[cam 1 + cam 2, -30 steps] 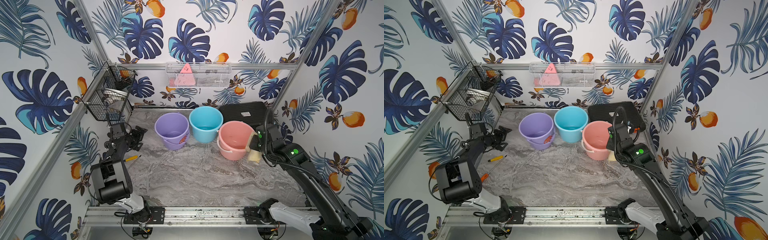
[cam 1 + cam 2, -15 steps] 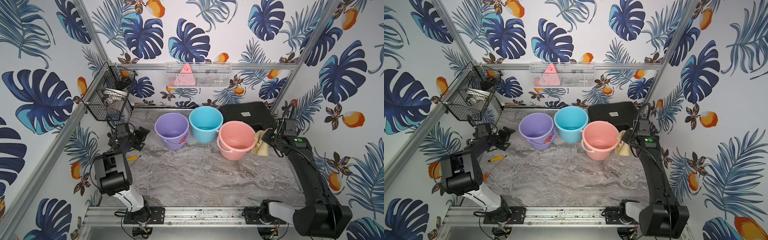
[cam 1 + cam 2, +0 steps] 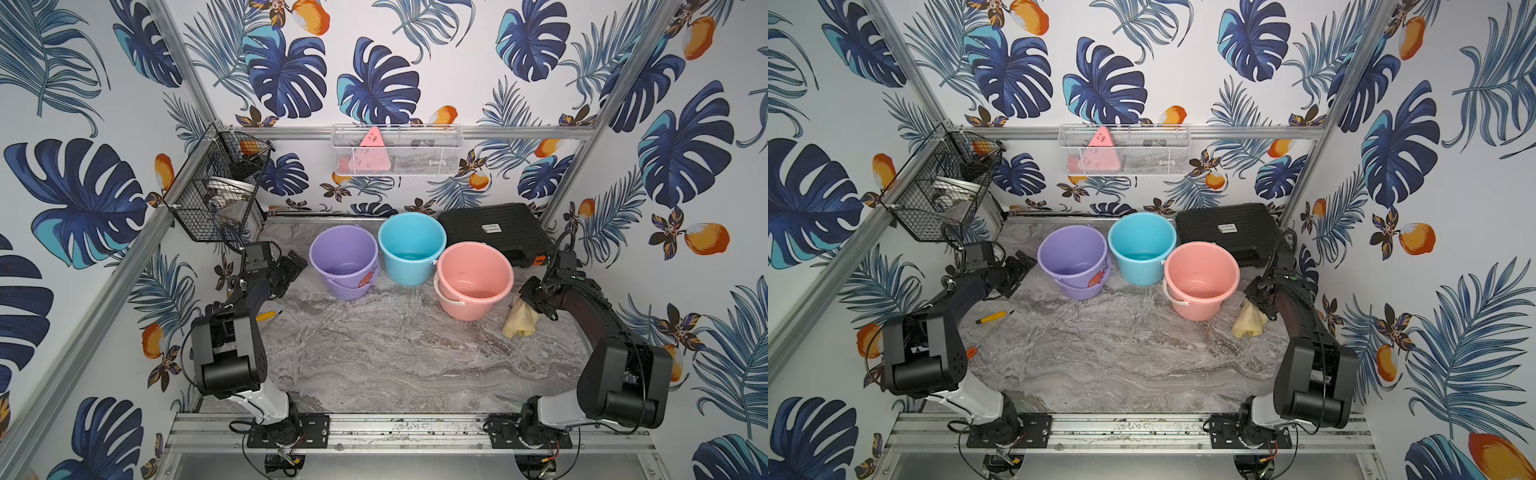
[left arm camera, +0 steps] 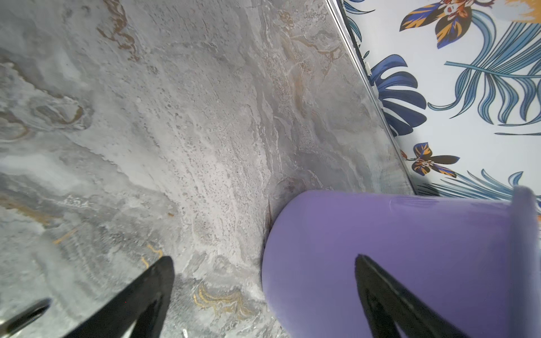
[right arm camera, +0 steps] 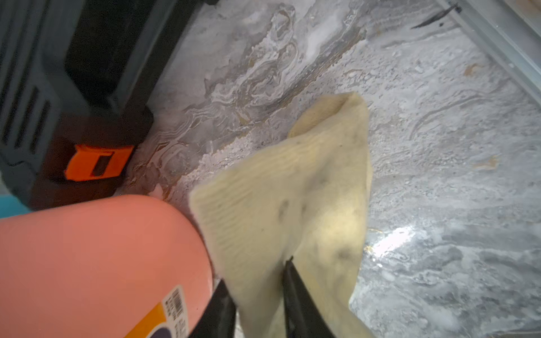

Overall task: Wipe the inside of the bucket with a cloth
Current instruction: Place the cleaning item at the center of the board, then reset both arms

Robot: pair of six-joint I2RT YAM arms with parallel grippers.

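At the right of both top views we see the cloth (image 3: 519, 322) bunched on the desk (image 3: 395, 357), just beside the pink bucket (image 3: 471, 309), its peak rising into the right gripper (image 3: 530, 300). That gripper's fingers stand narrowly parted with cloth between them; we cannot tell if they pinch it. At the left, the left gripper (image 3: 291, 272) gapes wide, empty, near the purple bucket (image 3: 347, 289).

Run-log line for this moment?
left gripper: open, empty, beside purple bucket | right gripper: cloth between jaws, grip unclear, beside pink bucket | cloth: outside bucket, lower end on table
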